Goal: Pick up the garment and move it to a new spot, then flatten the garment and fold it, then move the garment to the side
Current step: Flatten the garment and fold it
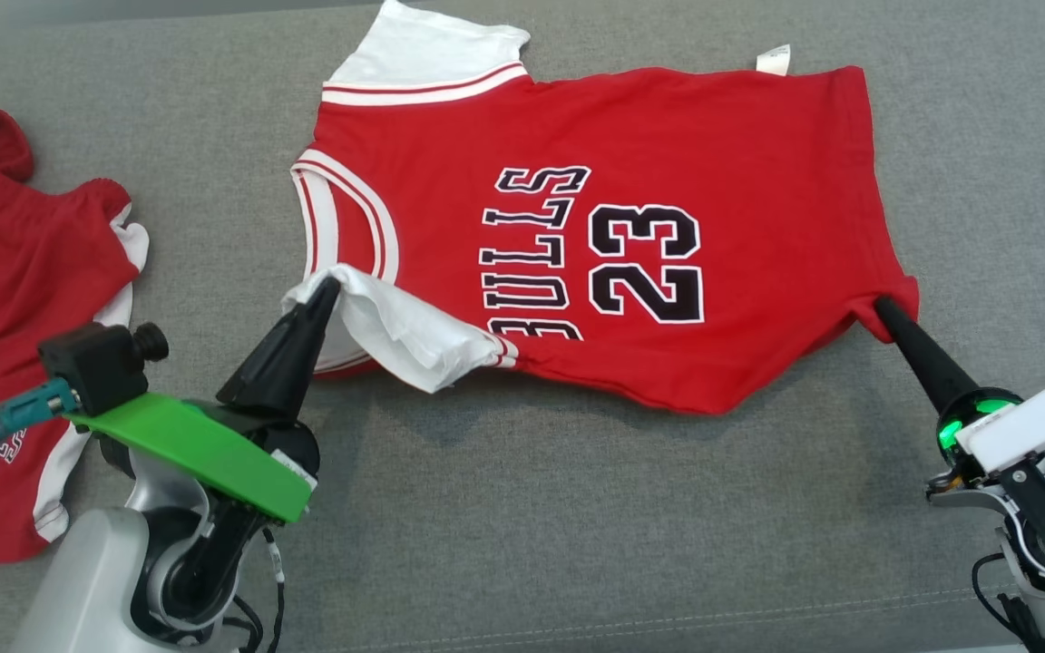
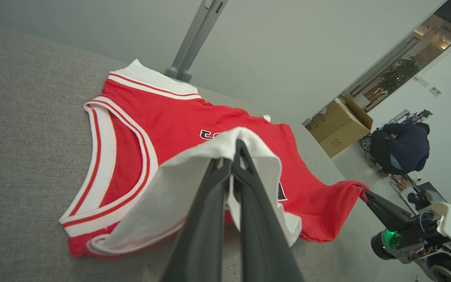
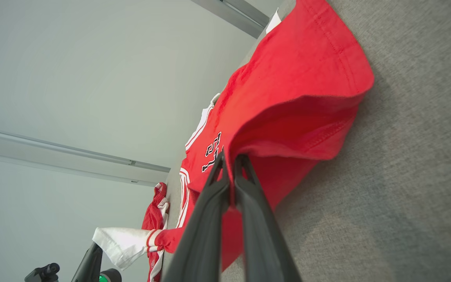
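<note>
The garment (image 1: 613, 245) lay spread mid-cushion (image 1: 522, 526), collar toward nine o'clock, hem toward three. The left gripper (image 1: 327, 286) met its eight o'clock sleeve and the right gripper (image 1: 881, 304) its four o'clock corner. A second garment (image 1: 14, 299) lay apart at nine o'clock.

We note the garment (image 1: 713, 136) red, sleeves white, trim striped red-and-white, lettering black edged white. Beneath, the surface (image 1: 522, 508): flecked grey weave. We log a second garment (image 1: 14, 263), same red with white trim. Left pincer (image 1: 330, 287) black, the plate (image 1: 205, 449) behind it bright green; right pincer (image 1: 882, 305) black too.
</note>
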`<state>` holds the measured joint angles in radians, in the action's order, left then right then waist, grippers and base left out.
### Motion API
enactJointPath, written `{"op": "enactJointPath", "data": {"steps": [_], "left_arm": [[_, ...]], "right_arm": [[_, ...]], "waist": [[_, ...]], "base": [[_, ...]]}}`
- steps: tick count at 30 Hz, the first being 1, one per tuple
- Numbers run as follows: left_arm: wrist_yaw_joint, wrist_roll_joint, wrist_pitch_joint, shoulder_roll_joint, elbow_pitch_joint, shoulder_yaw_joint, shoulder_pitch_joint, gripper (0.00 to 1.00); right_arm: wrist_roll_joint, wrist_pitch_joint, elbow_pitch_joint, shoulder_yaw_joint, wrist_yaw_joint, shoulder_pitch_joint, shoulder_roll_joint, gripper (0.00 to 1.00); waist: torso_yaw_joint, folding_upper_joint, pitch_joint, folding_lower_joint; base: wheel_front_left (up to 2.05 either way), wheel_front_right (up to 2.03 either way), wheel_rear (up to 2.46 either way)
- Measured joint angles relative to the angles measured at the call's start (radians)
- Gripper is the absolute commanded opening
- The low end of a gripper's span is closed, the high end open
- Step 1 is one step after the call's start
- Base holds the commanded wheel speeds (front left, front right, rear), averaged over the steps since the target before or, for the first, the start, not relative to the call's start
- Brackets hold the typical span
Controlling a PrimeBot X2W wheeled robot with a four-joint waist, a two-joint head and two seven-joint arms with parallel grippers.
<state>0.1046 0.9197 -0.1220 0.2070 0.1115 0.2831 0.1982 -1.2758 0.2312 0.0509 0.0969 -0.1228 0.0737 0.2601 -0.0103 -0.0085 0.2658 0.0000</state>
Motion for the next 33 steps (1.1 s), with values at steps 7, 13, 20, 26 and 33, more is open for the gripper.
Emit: {"op": "enactJointPath", "data": {"steps": [7,13,20,26,33], "left_arm": [[-0.026,-0.014,0.015,0.001,-0.007,-0.047,0.083,0.00],[-0.043,-0.043,0.026,0.016,-0.049,-0.070,0.130,0.00],[-0.043,-0.046,0.036,0.005,-0.112,-0.066,0.170,0.00],[-0.042,-0.058,0.035,-0.003,-0.167,-0.045,0.225,0.00],[-0.033,-0.071,0.035,-0.005,-0.241,-0.025,0.303,0.00]], "right_arm": [[-0.035,0.000,-0.012,-0.058,0.000,0.032,0.006,0.00],[-0.056,0.000,-0.012,-0.087,0.000,0.067,0.018,0.00],[-0.073,0.000,0.010,-0.096,0.000,0.094,0.017,0.00],[-0.071,0.000,0.022,-0.090,0.010,0.142,0.010,0.00],[-0.050,-0.011,0.058,-0.087,0.029,0.204,0.006,0.00]], "waist": [[0.000,0.0000,0.055,0.0000],[0.002,0.0000,0.110,0.0000],[0.006,0.0000,0.159,0.0000],[0.007,0.0000,0.184,0.0000],[0.003,0.0000,0.216,0.0001]], "base": [[0.00,0.00,0.00],[0.00,0.00,0.00],[0.00,0.00,0.00],[0.00,0.00,0.00],[0.00,0.00,0.00]]}}
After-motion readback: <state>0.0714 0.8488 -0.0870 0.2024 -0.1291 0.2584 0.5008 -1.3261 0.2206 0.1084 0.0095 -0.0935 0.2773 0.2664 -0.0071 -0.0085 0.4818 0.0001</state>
